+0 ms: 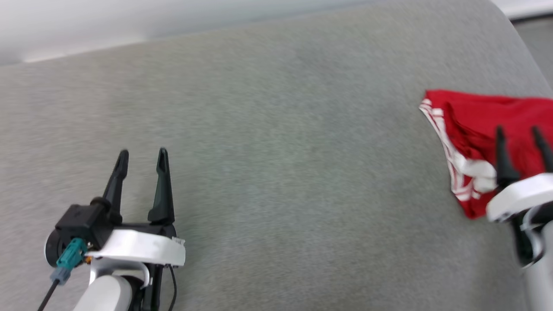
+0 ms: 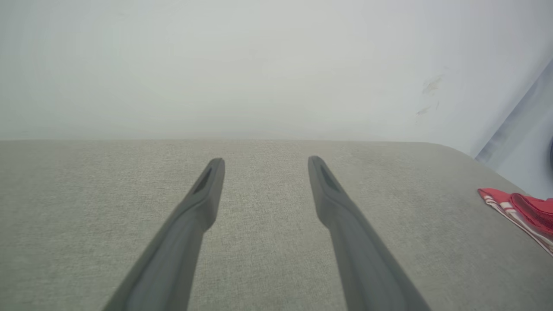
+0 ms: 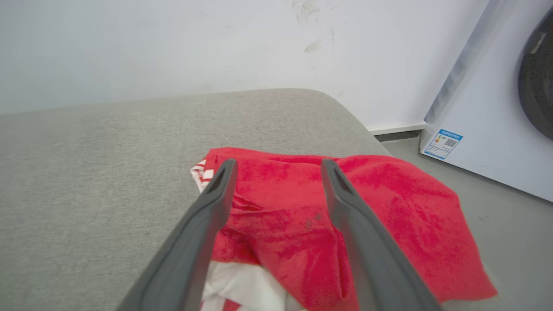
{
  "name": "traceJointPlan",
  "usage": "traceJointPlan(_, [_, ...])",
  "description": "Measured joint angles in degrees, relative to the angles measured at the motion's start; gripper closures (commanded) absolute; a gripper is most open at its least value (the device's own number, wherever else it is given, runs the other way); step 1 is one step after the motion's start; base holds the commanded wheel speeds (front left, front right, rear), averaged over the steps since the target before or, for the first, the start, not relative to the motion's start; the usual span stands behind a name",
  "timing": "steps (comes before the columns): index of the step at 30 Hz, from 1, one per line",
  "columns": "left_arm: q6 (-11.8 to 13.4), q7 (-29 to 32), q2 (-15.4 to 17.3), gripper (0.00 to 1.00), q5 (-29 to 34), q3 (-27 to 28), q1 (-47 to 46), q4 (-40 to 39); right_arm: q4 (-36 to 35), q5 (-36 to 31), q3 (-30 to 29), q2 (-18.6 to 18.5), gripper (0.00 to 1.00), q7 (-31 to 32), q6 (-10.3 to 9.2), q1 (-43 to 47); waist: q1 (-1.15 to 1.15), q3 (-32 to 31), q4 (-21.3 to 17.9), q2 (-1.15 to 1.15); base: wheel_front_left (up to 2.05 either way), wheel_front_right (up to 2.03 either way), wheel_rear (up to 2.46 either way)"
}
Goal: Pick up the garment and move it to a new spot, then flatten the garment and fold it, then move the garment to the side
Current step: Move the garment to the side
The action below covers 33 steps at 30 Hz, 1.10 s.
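One rumpled red garment (image 3: 389, 207) lies on a woven grey surface (image 1: 276, 151)

The fingers of my left pincer (image 1: 143, 152) look like smooth, matt dark plastic, and its wrist shell (image 1: 138, 248) is glossy white plastic. My right pincer (image 3: 278, 163) has the same dull grey-black finish. The garment (image 3: 389, 194) is soft red cloth, matt and slightly fuzzy, with white striped trim. The surface (image 1: 281, 172) wears coarse grey woven fabric. The wall (image 3: 173, 43) is matt white paint, scuffed; the floor (image 3: 510, 224) is smooth grey.
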Motion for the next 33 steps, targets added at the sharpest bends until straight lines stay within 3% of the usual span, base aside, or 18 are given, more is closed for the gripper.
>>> traceJointPlan(7, [-0.4, -0.8, -2.0, 0.00, -0.1, 2.4, 3.0, 1.7, -11.4, 2.3, 4.5, 5.4, 0.00, 3.0, -0.01, 6.0, 0.00, -4.2, 5.4, 0.00, 0.00, 0.00, 0.00])
traceJointPlan(14, [-1.3, -1.0, -2.6, 0.00, 1.4, 5.3, 6.5, 3.0, -21.2, 1.7, 7.1, 7.6, 0.00, 6.4, -0.01, 12.3, 0.00, -8.8, 8.7, 0.00, 0.00, 0.00, 0.00])
traceJointPlan(24, [-2.1, -1.0, -3.8, 0.00, 3.4, 6.1, 12.2, 4.5, -32.2, 0.3, 7.1, 10.0, 0.00, 11.9, -0.01, 23.1, -0.01, -14.9, 9.5, 0.00, 0.00, 0.00, 0.00])
traceJointPlan(33, [-1.8, -1.0, -4.3, 0.00, 4.5, 6.5, 14.4, 4.6, -37.9, 0.1, 6.4, 11.3, 0.00, 14.4, -0.01, 28.2, 0.00, -16.9, 8.9, 0.00, 0.00, 0.00, 0.00])
